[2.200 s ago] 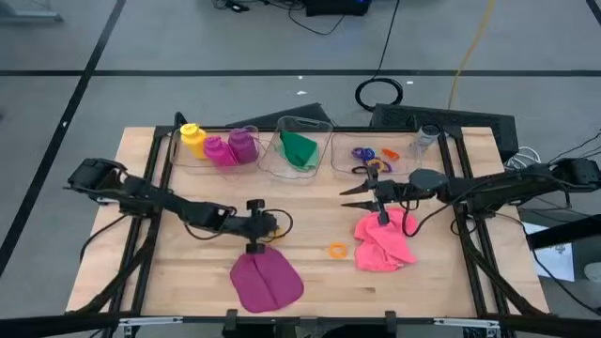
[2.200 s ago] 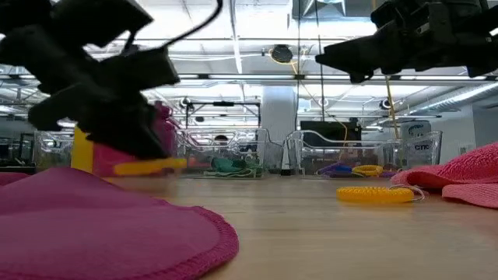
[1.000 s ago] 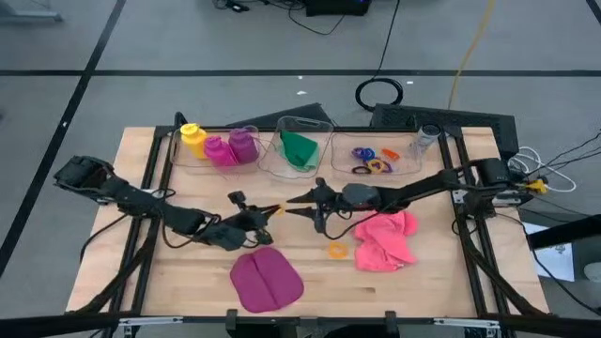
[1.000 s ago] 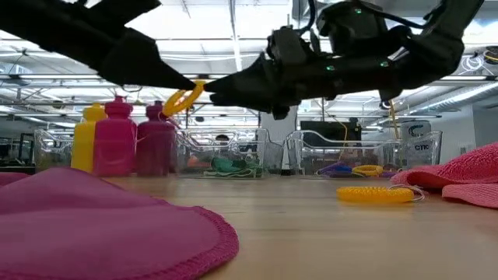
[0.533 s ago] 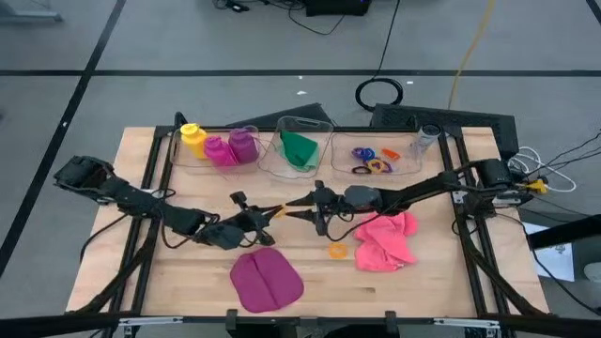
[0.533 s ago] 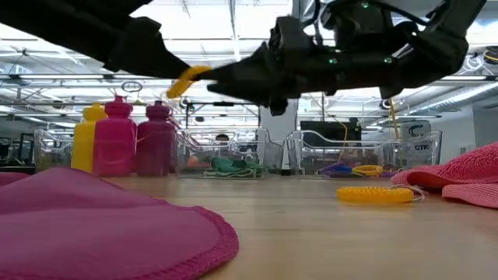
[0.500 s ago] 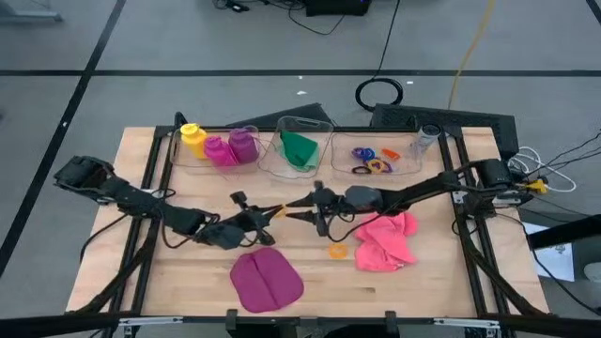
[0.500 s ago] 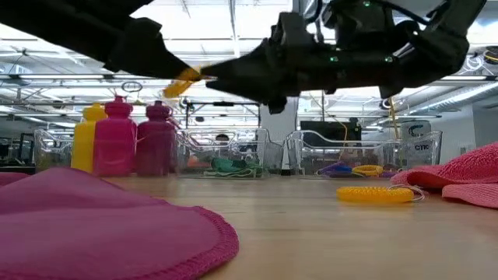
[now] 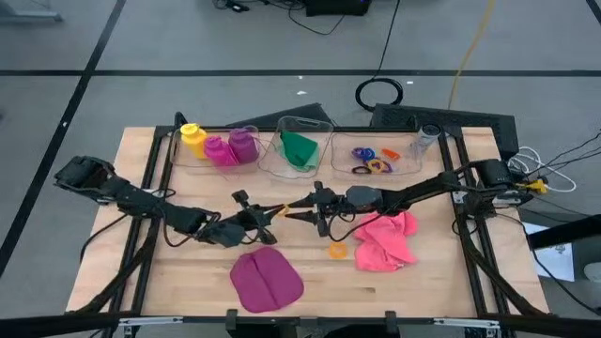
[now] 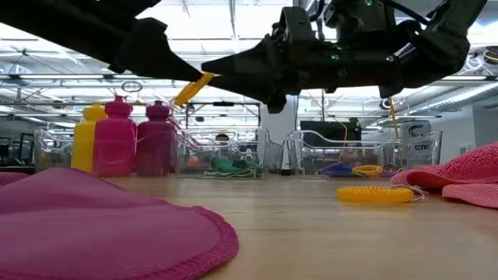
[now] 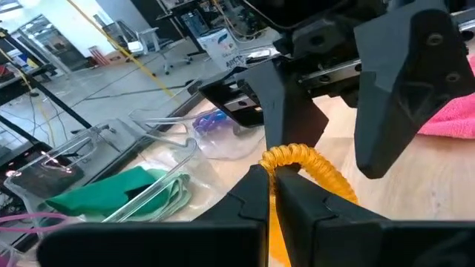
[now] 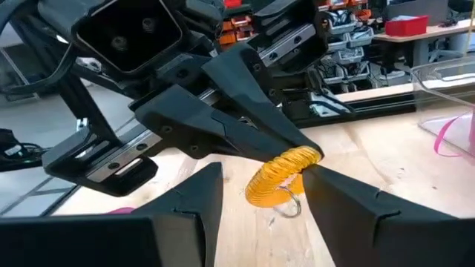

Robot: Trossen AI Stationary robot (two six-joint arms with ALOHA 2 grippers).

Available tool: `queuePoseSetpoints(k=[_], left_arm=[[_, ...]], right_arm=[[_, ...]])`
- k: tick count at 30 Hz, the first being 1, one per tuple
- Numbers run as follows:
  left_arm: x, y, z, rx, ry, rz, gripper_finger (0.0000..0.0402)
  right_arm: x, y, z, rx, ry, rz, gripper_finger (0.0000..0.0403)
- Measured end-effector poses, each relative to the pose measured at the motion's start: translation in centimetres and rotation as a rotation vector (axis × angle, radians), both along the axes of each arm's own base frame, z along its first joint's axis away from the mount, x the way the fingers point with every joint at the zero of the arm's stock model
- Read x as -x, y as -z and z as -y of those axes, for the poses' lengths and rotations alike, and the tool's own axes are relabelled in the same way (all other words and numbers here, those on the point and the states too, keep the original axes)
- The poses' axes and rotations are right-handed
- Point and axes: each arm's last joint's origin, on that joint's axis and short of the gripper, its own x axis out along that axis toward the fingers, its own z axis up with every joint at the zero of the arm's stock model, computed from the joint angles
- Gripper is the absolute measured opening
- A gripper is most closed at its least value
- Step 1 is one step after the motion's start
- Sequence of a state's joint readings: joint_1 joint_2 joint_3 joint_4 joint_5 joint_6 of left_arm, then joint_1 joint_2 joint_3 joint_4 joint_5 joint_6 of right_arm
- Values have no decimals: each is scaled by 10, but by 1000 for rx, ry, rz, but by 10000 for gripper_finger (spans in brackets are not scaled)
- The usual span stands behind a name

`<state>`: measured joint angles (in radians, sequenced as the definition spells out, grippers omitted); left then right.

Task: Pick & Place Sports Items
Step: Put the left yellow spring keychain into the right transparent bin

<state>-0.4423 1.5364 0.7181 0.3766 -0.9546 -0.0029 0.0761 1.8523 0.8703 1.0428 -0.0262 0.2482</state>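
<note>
1. Magenta cloth lies flat at the near edge of the table; we see it filling the foreground of the low view too.
2. Just beyond it, to the right, an orange ring rests on the wood, close beside a crumpled pink cloth.
3. Above mid-table we find the two arms meeting tip to tip. The left gripper is clamped tight on a yellow-orange ring, which it holds in the air clear of the table.
4. The right gripper faces it from the other side, fingers parted, one on each side of the ring. In the right wrist view one finger seems to touch the ring's coil; we cannot be sure of contact, nor say that this gripper has any grip on it.
5. At the far edge stand three clear bins in a row. The left bin holds three upright bottles: yellow bottle, magenta bottle, purple bottle, packed side by side.
6. The middle bin holds a folded green cloth.
7. The right bin holds a small heap of rings, blue, purple, yellow and orange among them; at this range we cannot count them.
</note>
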Motion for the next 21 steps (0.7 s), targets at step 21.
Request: queuePoseSetpoints(k=[21], left_arm=[[-4, -3, 0, 38, 98, 7, 5]], right_arm=[[-1, 4, 8, -21, 12, -43, 4]])
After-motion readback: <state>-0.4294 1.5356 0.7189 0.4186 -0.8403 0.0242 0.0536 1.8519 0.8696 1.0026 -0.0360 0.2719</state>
